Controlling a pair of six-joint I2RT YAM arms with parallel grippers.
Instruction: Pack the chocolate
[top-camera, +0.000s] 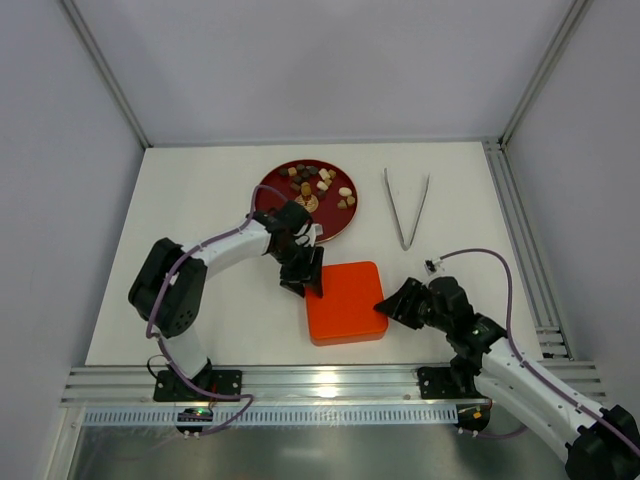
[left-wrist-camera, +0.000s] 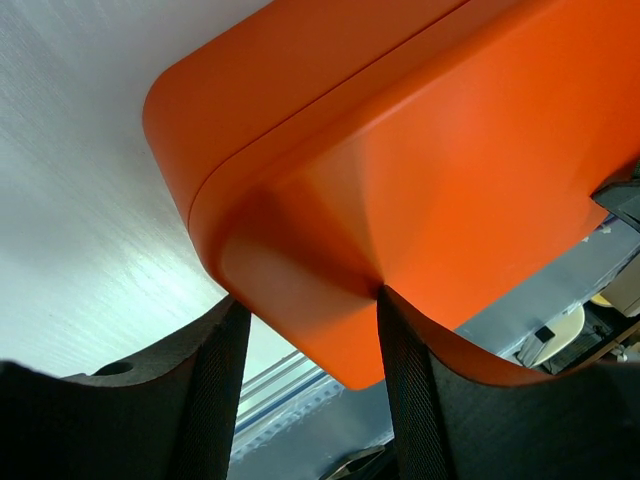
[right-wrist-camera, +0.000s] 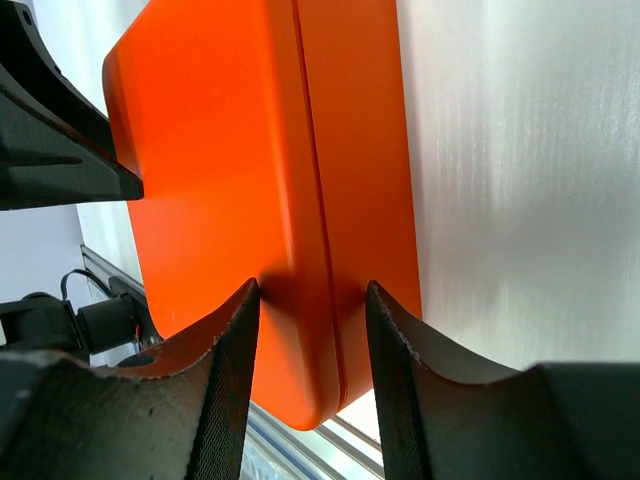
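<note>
Nearest us, the right gripper (right-wrist-camera: 312, 285) sits at the right edge of the orange box (right-wrist-camera: 365, 150), a finger on either side of the seam. They're already pinching. Across the box, the left gripper (left-wrist-camera: 308, 298) has its jaws at a middling gap, clamped on the far-left corner. That looks like bracing, so the other side can work. The lid (top-camera: 345, 300) is on (there's your obstacle: nothing gets packed until it's off). Further back, the chocolate (top-camera: 318, 185) lies scattered on the red plate (top-camera: 262, 200), just behind the left wrist, with neither arm touching it. Tweezers (top-camera: 405, 212) lie right of the plate on the white table (top-camera: 190, 200), well apart from both arms.
</note>
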